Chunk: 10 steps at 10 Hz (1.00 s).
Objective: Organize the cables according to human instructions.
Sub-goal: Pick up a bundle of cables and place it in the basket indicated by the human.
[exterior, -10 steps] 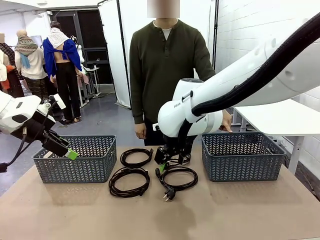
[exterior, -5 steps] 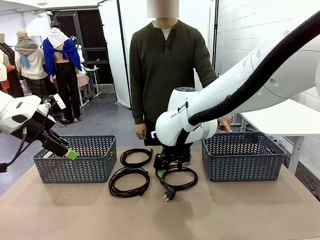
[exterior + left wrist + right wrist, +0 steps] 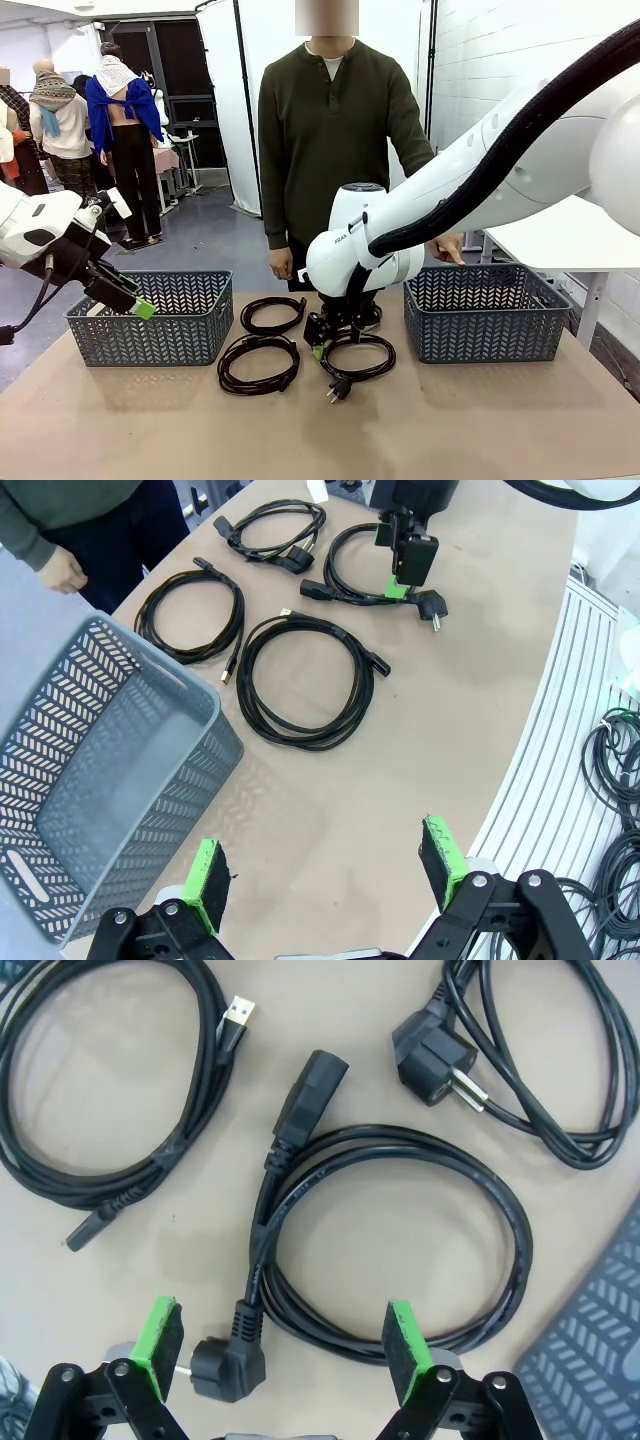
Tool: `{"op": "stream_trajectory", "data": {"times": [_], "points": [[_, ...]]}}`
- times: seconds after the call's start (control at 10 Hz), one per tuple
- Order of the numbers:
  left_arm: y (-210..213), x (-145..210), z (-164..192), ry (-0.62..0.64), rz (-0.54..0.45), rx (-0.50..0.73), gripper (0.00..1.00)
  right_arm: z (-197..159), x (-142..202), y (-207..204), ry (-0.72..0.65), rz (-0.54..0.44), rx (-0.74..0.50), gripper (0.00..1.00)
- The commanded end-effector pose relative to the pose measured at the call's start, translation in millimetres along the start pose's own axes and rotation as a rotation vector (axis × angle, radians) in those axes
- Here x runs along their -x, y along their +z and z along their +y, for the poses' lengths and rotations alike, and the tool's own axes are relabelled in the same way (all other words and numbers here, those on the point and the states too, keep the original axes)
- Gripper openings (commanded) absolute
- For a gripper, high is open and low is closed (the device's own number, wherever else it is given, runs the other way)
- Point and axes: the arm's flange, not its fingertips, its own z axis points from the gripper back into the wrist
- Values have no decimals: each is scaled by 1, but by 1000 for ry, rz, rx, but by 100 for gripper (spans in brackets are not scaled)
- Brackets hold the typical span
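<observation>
A tan table [image 3: 450,430] carries two grey lattice baskets, both upright and well apart: the left basket [image 3: 170,330] at 9 o'clock from its middle and the right basket [image 3: 490,325] at 3 o'clock. A person [image 3: 335,130] in a dark green sweater stands at 12 o'clock by the far edge. A white side table [image 3: 560,235] stands at 2 o'clock behind the right basket, and a white curtain [image 3: 222,100] hangs at 11 o'clock.

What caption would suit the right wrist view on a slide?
Open right end effector above a coiled black rubbery power cable with plugs.
</observation>
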Motion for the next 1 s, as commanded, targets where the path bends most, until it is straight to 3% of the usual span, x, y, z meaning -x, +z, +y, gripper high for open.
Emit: {"op": "stream_trajectory", "data": {"times": [0.0,0.9], "points": [[-1,1,3,-1,-6,9,100,2,-12,-7,-22,23,33,100],[-1,1,3,-1,-6,9,100,-9,-14,-31,-26,41,47,100]]}}
